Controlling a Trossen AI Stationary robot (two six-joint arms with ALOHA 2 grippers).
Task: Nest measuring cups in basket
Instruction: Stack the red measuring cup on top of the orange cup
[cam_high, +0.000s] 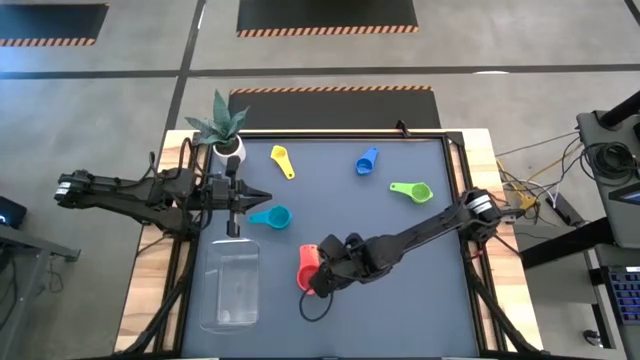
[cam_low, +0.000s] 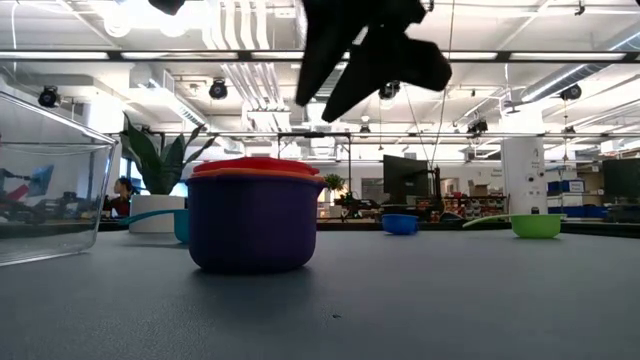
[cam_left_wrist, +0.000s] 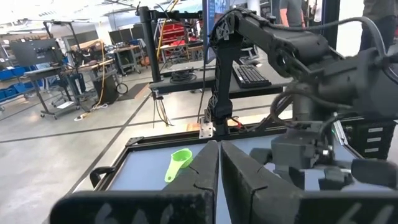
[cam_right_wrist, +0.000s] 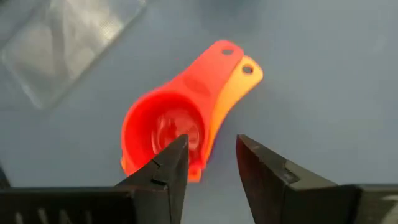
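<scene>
We see the red plastic measuring cup (cam_right_wrist: 165, 134) sitting nested in an orange plastic cup (cam_right_wrist: 239, 84), both inside a purple plastic cup (cam_low: 252, 230) on the dark table mat (cam_high: 400, 290), directly under our right claw (cam_right_wrist: 211, 163), whose fingers stand partly apart and hold nothing. We judge the stack light, rigid and a little slick, so the overlapping flat handles, or the rim across the wall, look like the surest hold. Beyond the stack from that claw lies the clear rectangular plastic basket (cam_high: 232, 290), and farther off the left claw (cam_high: 262, 198) waits shut and empty beside a teal plastic cup (cam_high: 272, 216).
</scene>
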